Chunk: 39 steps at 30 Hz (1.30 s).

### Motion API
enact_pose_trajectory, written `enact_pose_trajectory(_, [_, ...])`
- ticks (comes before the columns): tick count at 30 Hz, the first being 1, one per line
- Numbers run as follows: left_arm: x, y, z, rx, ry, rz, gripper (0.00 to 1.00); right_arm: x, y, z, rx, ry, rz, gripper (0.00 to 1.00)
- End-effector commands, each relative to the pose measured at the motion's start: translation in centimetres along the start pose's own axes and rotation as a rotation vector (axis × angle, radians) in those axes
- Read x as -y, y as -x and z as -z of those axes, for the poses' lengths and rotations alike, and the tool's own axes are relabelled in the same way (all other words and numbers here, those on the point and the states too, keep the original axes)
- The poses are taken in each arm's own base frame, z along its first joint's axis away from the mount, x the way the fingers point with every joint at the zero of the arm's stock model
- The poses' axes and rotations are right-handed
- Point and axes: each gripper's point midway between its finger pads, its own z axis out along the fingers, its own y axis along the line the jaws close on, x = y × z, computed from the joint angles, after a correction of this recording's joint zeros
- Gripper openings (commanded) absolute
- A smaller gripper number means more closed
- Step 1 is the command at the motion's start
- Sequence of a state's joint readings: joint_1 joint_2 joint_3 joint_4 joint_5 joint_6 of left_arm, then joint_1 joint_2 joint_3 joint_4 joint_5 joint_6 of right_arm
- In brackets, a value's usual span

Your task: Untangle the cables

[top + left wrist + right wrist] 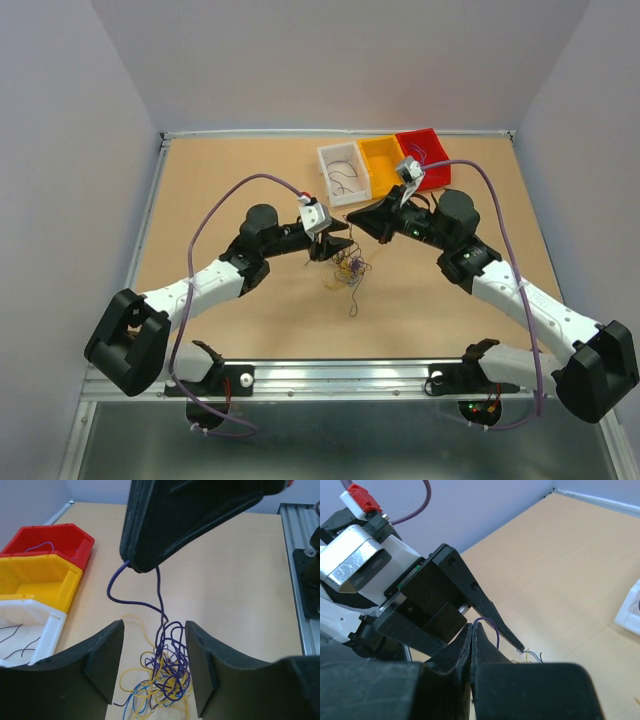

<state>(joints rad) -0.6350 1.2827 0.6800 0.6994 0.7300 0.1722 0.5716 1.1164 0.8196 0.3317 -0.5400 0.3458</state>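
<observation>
Left wrist view: left gripper sat released, straddling the cables at lower centre; right gripper, top, clenched one purple cable.

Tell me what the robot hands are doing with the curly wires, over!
Right gripper shut on a purple wire, above the clump. Left gripper open, jaws either side of clump. Bins stand apart, nothing blocking.
</observation>
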Motion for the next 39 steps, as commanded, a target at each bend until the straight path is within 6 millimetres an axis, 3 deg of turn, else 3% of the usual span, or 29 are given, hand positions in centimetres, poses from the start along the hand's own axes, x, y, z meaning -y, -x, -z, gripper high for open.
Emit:
enact_pose_trajectory(1, [-0.2,4.5,-1.2,0.129,0.020,-0.059,0.50,-1.3,1.9,-0.3,0.072,0.054,0.030,0.01])
enact_pose_trajectory(3, [-0.7,4.7,-1.9,0.133,0.037,-0.060,0.42,-1.4,2.1,-0.3,0.080,0.059,0.031,0.00])
enact_pose_trajectory(7, [-1.7,5.6,-2.9,0.146,0.058,-0.026,0.00,-1.4,2.1,-0.1,0.089,0.055,0.033,0.01])
enact_pose_trajectory(8, [-1.7,6.0,-2.8,0.152,0.063,-0.029,0.00,-1.4,2.2,0.0,0.094,0.050,0.038,0.01])
enact_pose_trajectory(12, [-2.6,6.1,-1.4,0.156,0.165,-0.041,0.00,0.7,2.2,0.8,0.137,-0.078,0.051,0.44])
enact_pose_trajectory(16, [-3.8,7.1,0.2,0.145,0.274,-0.014,0.00,2.3,1.0,0.9,0.108,-0.137,0.106,0.55])
enact_pose_trajectory(21, [-2.6,9.4,1.7,0.196,0.261,-0.007,0.00,2.5,-0.9,-0.1,0.048,-0.075,0.184,0.64])
enact_pose_trajectory(25, [-2.3,10.2,2.0,0.210,0.258,0.008,0.00,1.3,-1.8,-1.1,0.022,0.045,0.206,0.63])
enact_pose_trajectory(33, [-2.6,9.4,1.5,0.175,0.255,0.029,0.00,0.0,-2.8,-2.9,0.002,0.199,0.181,0.61])
enact_pose_trajectory(35, [-2.8,9.4,1.5,0.177,0.263,0.029,0.00,0.0,-3.1,-3.3,-0.005,0.208,0.175,0.47])
enact_pose_trajectory(36, [-3.1,9.5,1.6,0.178,0.275,0.029,0.00,0.1,-3.3,-3.7,-0.015,0.213,0.168,0.27])
enact_pose_trajectory(38, [-4.0,9.9,2.0,0.179,0.329,0.029,0.00,0.3,-3.3,-4.0,-0.019,0.207,0.156,0.12])
enact_pose_trajectory(39, [-5.5,10.7,3.1,0.198,0.422,0.024,0.00,1.0,-3.2,-4.3,-0.019,0.170,0.150,0.05])
